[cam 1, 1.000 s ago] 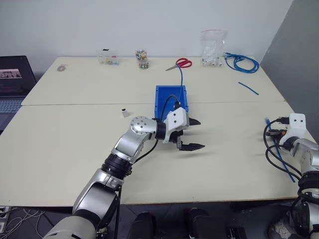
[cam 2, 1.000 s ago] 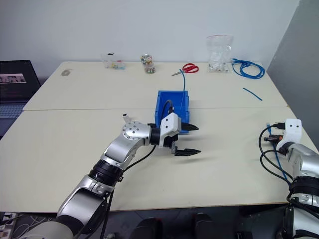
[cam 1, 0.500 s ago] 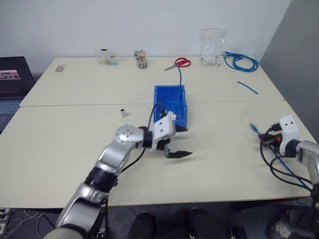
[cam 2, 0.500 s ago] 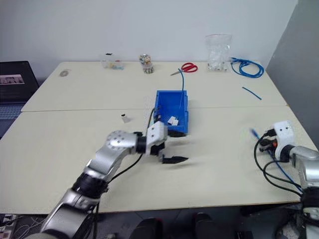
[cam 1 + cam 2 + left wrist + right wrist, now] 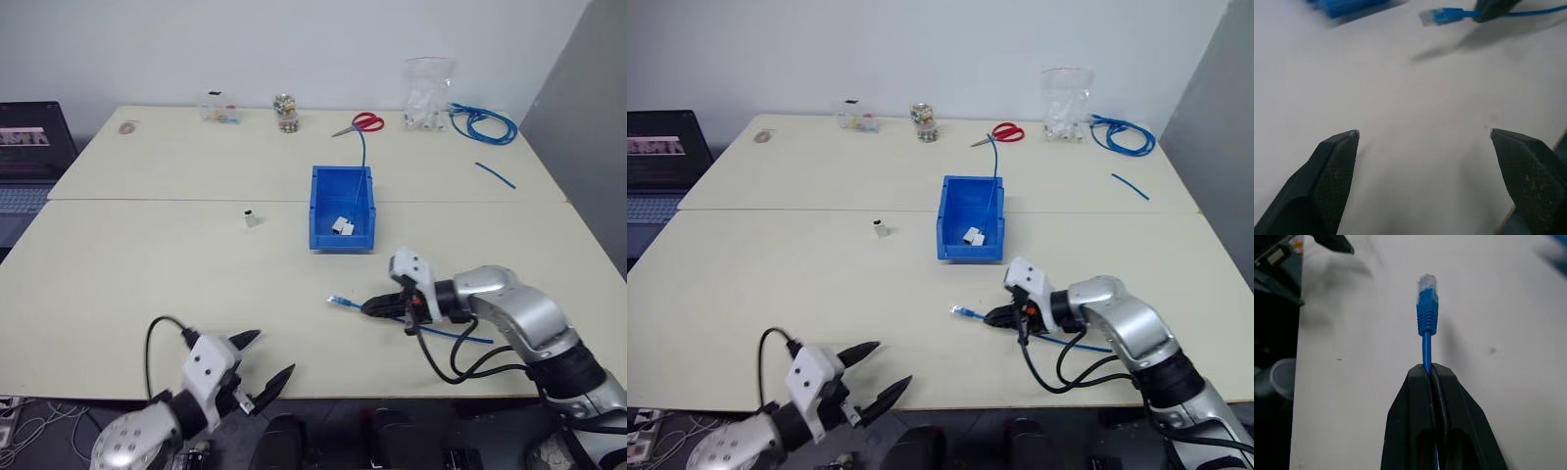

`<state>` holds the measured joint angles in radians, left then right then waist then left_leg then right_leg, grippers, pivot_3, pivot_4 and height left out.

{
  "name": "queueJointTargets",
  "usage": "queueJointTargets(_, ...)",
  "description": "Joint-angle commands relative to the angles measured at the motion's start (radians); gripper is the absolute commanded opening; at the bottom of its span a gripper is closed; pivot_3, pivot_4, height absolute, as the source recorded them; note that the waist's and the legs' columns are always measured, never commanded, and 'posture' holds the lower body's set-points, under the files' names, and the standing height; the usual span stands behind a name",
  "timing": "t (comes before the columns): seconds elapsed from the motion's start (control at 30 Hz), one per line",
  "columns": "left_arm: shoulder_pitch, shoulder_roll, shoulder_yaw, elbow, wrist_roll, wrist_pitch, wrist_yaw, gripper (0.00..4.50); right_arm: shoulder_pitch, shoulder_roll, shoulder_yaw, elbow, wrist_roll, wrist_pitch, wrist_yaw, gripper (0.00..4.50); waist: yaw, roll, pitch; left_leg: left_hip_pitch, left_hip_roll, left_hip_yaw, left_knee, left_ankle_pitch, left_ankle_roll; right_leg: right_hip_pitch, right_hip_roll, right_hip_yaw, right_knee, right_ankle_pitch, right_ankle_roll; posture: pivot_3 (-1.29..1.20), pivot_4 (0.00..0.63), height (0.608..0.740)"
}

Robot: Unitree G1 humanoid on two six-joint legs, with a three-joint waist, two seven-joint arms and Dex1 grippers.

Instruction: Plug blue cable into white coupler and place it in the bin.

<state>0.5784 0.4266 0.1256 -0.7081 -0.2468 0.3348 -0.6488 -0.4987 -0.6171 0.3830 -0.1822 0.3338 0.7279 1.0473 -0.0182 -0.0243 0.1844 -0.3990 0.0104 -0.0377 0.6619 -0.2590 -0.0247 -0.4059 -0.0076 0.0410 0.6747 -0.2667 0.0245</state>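
Far left of my head view: a laptop [image 5: 24, 147] at the counter [image 5: 147, 264] edge, screen lit.

Left pincer [image 5: 263, 364] sits low at the near edge of the counter, fingers spread wide, nothing between them. Through its wrist camera I see bare counter between the two black fingers [image 5: 1334, 166].

A tiny white block [image 5: 252, 218] stands alone on the counter, left of the bin and well apart from it.

Along the back edge, left to right: a small clear box [image 5: 219, 108], a little jar [image 5: 286, 111], red scissors [image 5: 364, 122], a clear plastic bag [image 5: 427, 93], a coiled bundle of blue cable [image 5: 482, 124], a short blue scrap [image 5: 495, 174].

The bin [image 5: 342, 238] sits mid-counter. Inside it lies the white coupler [image 5: 342, 226], with a thin blue cable [image 5: 363, 162] running from it over the far wall toward the scissors (I can't tell from here whether it is plugged in).

Right pincer [image 5: 369, 307] is in front of the bin, clenched on a second blue cable [image 5: 446, 334] just behind its plug [image 5: 1427, 296]. The plug juts out toward the left, clear of the counter by its shadow. The rest of the cable trails back under the right arm.
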Motion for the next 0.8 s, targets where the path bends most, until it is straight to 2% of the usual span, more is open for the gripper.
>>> queueJointTargets(0.03,0.060,-0.040,-0.014,-0.087,0.041,-0.052,0.081,4.50,-0.033,-0.001,0.038,0.029,-0.042,-0.055,0.037,0.03,0.003,0.000,0.000,0.000,0.000,0.000,0.000,0.000,0.000,0.000,0.000,0.000,-0.001,0.000,0.000,0.00,0.150,0.740)
queueJointTargets(0.2,0.199,-0.128,-0.097,-0.109,0.104,-0.114,0.182,4.50,-0.091,0.018,0.107,0.103,-0.088,-0.101,0.103,0.03,-0.012,0.000,0.000,0.000,0.001,0.003,0.000,0.000,0.000,0.001,0.000,0.001,-0.002,-0.002,-0.003,0.00,0.150,0.740)
queueJointTargets(0.27,0.210,-0.134,-0.107,-0.103,0.113,-0.123,0.197,4.50,-0.097,0.025,0.122,0.133,-0.112,-0.128,0.110,0.47,-0.013,0.000,0.000,0.000,0.001,0.003,-0.001,0.000,0.000,0.000,0.000,0.001,-0.002,0.000,-0.001,0.00,0.150,0.740)
queueJointTargets(0.33,0.193,-0.129,-0.104,-0.102,0.105,-0.112,0.202,4.50,-0.091,0.029,0.131,0.144,-0.127,-0.134,0.113,0.67,-0.013,0.000,0.000,0.000,0.002,0.000,-0.001,0.000,0.000,0.000,0.003,0.000,0.000,-0.002,-0.004,0.00,0.150,0.740)
queueJointTargets(0.47,0.190,-0.109,-0.101,-0.097,0.089,-0.108,0.192,4.50,-0.058,0.014,0.111,0.099,-0.125,-0.108,0.107,1.76,-0.013,0.000,0.000,0.001,0.003,0.000,-0.001,0.000,0.000,0.000,0.004,-0.001,0.001,-0.003,-0.006,0.00,0.150,0.740)
queueJointTargets(0.53,0.190,-0.093,-0.096,-0.094,0.081,-0.108,0.181,4.50,-0.031,-0.006,0.087,0.046,-0.112,-0.081,0.094,2.10,-0.013,0.000,0.000,0.001,0.003,0.000,-0.001,0.000,0.000,0.000,0.004,0.000,0.001,-0.003,-0.006,0.00,0.150,0.740)
queueJointTargets(0.7,0.126,-0.029,-0.045,-0.076,0.029,-0.073,0.133,4.50,0.050,-0.072,-0.052,-0.163,-0.033,0.060,0.032,3.37,-0.007,0.000,0.000,0.000,0.002,-0.001,-0.001,0.000,0.000,0.000,0.004,-0.001,0.001,-0.003,-0.005,0.00,0.150,0.740)
queueJointTargets(0.8,0.108,0.011,-0.020,-0.077,-0.002,-0.058,0.098,4.50,0.071,-0.099,-0.137,-0.264,0.020,0.140,-0.001,3.97,-0.009,0.000,0.001,0.000,0.002,-0.001,-0.001,0.000,0.000,0.000,0.004,-0.001,0.001,-0.003,-0.005,0.00,0.150,0.740)
